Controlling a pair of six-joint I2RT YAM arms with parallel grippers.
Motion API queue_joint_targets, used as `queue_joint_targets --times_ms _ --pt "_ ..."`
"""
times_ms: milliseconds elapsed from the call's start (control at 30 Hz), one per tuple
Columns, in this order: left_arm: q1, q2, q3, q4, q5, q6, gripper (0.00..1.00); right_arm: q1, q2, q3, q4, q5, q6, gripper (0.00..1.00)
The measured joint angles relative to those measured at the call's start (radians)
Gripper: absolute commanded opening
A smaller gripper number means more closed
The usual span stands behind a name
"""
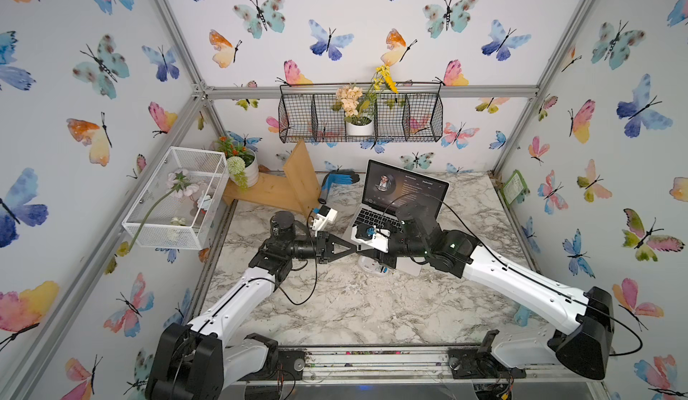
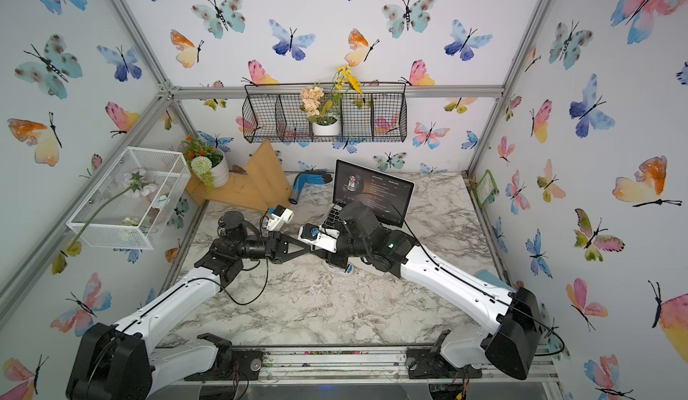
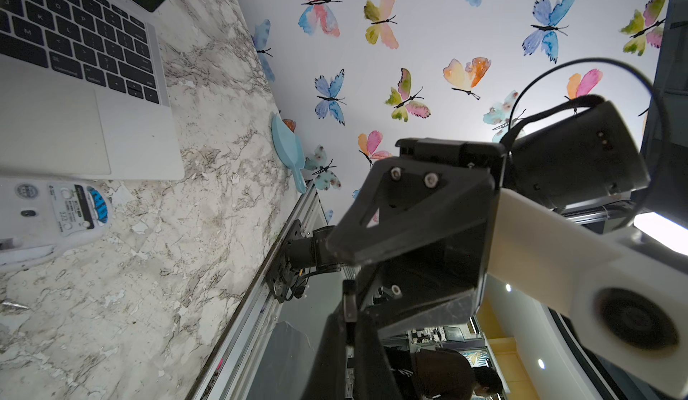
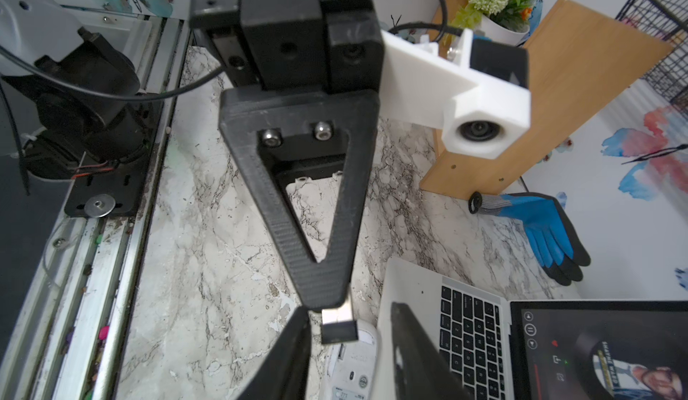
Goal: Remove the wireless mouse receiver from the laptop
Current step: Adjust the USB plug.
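The silver laptop [image 1: 404,191] stands open at the back of the marble table, also in a top view [image 2: 372,189]. The wireless mouse receiver [image 4: 337,325], a silver plug with a black cap, is out of the laptop and hangs above the table. My left gripper [image 4: 322,297] is shut on its silver end; its tips meet at the table's middle [image 1: 355,247]. My right gripper [image 4: 350,310] is open, one finger on each side of the receiver without touching it. A white mouse [image 4: 353,372] lies upside down below, beside the laptop's front corner [image 3: 156,163].
A blue and black glove [image 4: 547,238] lies to the left of the laptop by a wooden shelf [image 1: 294,186] with a plant pot [image 1: 247,167]. A white mesh basket [image 1: 178,197] hangs at the left, a black wire basket [image 1: 361,113] on the back wall. A light blue scoop [image 3: 288,148] leans at the table's right edge.
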Motion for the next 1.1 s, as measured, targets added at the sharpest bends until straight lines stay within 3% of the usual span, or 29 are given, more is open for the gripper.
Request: queue_joint_targets --times_ms 367,500,567,700,767,933,1100 --pt "0.016 0.001 -0.024 0.04 0.0 -0.013 0.0 0.0 -0.067 -0.011 0.005 0.004 0.0 0.57" --pt "0.035 0.011 -0.026 0.059 0.0 -0.013 0.0 -0.037 -0.142 -0.036 0.035 -0.008 0.079 0.64" --pt "0.039 0.019 -0.026 0.074 0.0 -0.013 0.0 -0.17 -0.176 -0.066 0.104 -0.07 0.216 0.63" --pt "0.043 0.029 -0.026 0.108 -0.005 -0.013 0.0 -0.587 -0.106 -0.132 0.354 -0.291 0.652 0.53" --pt "0.043 0.029 -0.026 0.137 -0.011 -0.013 0.0 -0.677 -0.036 -0.21 0.488 -0.385 0.86 0.51" --pt "0.045 0.031 -0.026 0.208 -0.011 -0.031 0.0 -0.554 0.056 -0.271 0.536 -0.576 1.059 0.52" --pt "0.045 0.035 -0.024 0.248 -0.011 -0.048 0.0 -0.461 0.053 -0.3 0.724 -0.733 1.195 0.53"
